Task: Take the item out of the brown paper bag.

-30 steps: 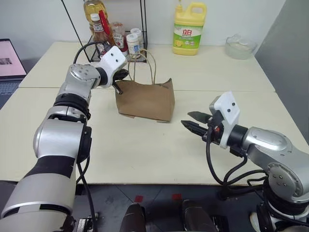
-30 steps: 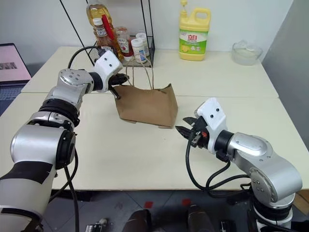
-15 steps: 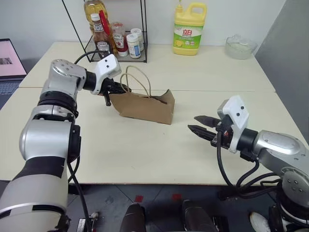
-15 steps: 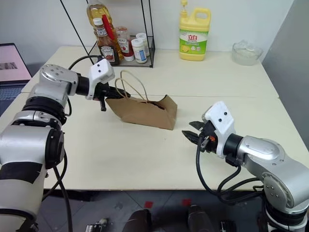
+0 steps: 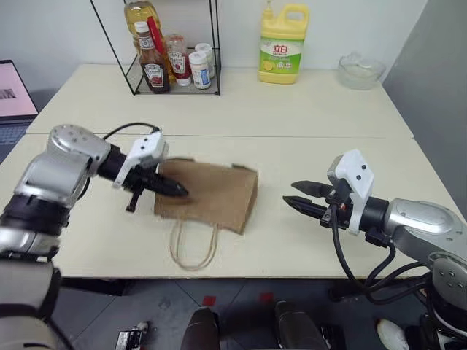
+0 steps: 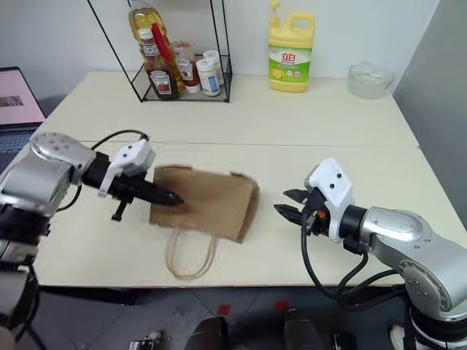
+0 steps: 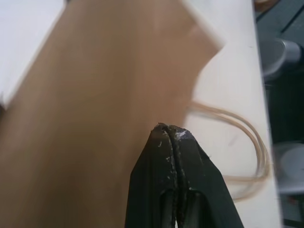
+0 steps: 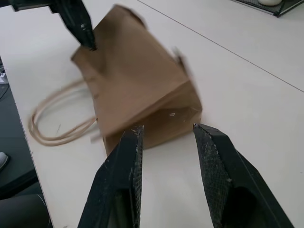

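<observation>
Brown kraft paper is what we see most of: one brown paper bag [image 5: 208, 195] lies tipped on its side on the pale worktop [image 5: 306, 109], its two cord handles [image 5: 193, 248] trailing toward the near edge. From the head views, we find the left gripper [image 5: 177, 191] with its fingers pressed together at the bag's near-left corner, seemingly just over the paper there, though the exact contact is hard to make out. The right gripper [image 5: 295, 197] hangs apart from the bag on its right side, its two fingers parted and holding nothing. Behind, we count one yellow detergent jug [image 5: 282, 42], one clear bowl [image 5: 357, 70] and a wire rack [image 5: 168, 51] with several bottles, its top cut off. The bag's inside is hidden from us, so we cannot make out the item.

Along the left wrist view, we see the closed black fingers [image 7: 164, 190] against blurred brown paper, with the looped cords beyond.

From the right wrist view, we see two spread fingers [image 8: 124, 185] framing the bag's folded side panel, the left gripper at the far corner, and both cord loops lying on the worktop.
</observation>
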{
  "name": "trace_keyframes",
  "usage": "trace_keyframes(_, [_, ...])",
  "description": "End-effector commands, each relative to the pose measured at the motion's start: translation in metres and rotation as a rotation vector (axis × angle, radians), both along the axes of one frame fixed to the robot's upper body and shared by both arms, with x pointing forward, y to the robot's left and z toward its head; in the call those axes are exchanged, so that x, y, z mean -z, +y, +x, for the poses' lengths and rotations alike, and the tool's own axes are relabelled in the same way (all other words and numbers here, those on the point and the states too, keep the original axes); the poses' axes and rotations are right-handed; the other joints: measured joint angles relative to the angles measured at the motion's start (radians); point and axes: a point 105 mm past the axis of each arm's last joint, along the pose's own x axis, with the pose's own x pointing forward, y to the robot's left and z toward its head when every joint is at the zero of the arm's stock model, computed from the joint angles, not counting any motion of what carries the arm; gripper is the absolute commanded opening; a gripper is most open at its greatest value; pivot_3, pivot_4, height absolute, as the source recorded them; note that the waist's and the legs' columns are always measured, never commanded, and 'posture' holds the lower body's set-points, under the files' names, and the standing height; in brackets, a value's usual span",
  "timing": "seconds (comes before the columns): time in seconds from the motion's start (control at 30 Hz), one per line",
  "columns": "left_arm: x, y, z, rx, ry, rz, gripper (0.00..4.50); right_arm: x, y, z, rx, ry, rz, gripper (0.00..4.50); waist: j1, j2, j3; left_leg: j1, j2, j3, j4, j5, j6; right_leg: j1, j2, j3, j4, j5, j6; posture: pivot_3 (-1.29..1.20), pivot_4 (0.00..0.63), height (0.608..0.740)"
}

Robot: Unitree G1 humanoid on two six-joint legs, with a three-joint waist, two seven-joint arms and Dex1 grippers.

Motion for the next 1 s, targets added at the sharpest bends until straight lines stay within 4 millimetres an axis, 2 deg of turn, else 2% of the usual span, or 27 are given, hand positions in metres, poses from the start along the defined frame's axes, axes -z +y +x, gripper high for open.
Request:
trace_keyframes(0.03, [-0.02, -0.013, -0.008, 0.035, -0.042, -0.068, 0.02, -0.004, 0.004, -0.004, -0.032, -0.033, 0.005, 1.72, 0.006, 0.0, 0.0, 0.0, 0.0, 0.0, 0.0, 0.0, 0.0, 0.0, 0.0, 0.0, 0.0, 0.0, 0.0, 0.0, 0.15, 0.74])
trace_keyframes(0.17, [-0.041, -0.025, 0.001, 0.021, -0.194, -0.148, 0.02, -0.004, 0.005, -0.004, -0.044, -0.057, -0.008, 1.72, 0.017, 0.0, 0.0, 0.0, 0.0, 0.0, 0.001, 0.0, 0.0, 0.0, 0.0, 0.0, 0.0, 0.0, 0.0, 0.0, 0.15, 0.74])
trace_keyframes(0.27, [-0.057, -0.026, 0.007, -0.007, -0.295, -0.189, 0.02, -0.004, 0.006, -0.005, -0.048, -0.102, -0.014, 1.72, 0.018, 0.0, 0.0, 0.0, 0.0, 0.0, 0.001, 0.0, 0.001, 0.0, 0.0, 0.0, -0.001, 0.0, 0.0, 0.0, 0.15, 0.74])
trace_keyframes(0.3, [-0.056, -0.023, 0.005, 0.006, -0.328, -0.168, 0.2, -0.003, 0.007, -0.006, -0.052, -0.113, -0.016, 1.72, 0.018, 0.0, 0.0, 0.0, 0.0, 0.0, 0.001, 0.0, 0.001, 0.0, 0.0, 0.0, -0.001, 0.0, 0.0, 0.0, 0.15, 0.74])
trace_keyframes(0.43, [-0.039, -0.014, -0.006, 0.061, -0.397, -0.104, 1.21, 0.003, 0.017, -0.014, -0.124, -0.154, 0.002, 1.72, 0.013, 0.0, 0.0, 0.001, 0.0, 0.001, 0.0, 0.0, 0.001, 0.0, 0.0, 0.001, -0.001, 0.0, 0.0, 0.0, 0.15, 0.74])
trace_keyframes(0.53, [-0.021, -0.009, -0.019, 0.088, -0.415, -0.094, 2.22, 0.016, 0.02, -0.02, -0.168, -0.196, -0.052, 1.72, 0.015, 0.0, 0.0, 0.002, 0.0, 0.002, -0.001, 0.0, 0.001, 0.0, 0.0, 0.001, -0.001, 0.0, -0.001, 0.0, 0.15, 0.74])
trace_keyframes(0.73, [0.009, 0.008, -0.039, 0.125, -0.477, -0.059, 4.06, 0.043, 0.021, -0.032, -0.236, -0.148, -0.101, 1.72, 0.02, 0.0, 0.0, 0.003, 0.0, 0.001, 0.0, 0.0, 0.001, 0.002, 0.0, 0.001, -0.001, 0.0, -0.001, 0.0, 0.15, 0.74])
trace_keyframes(1.0, [0.025, 0.02, -0.036, 0.344, -0.663, 0.065, 4.06, 0.049, 0.026, -0.035, -0.254, -0.134, -0.09, 1.72, 0.024, -0.001, 0.0, 0.009, 0.0, 0.001, 0.0, 0.0, 0.001, 0.008, 0.0, 0.001, -0.002, -0.001, -0.001, 0.0, 0.15, 0.74])
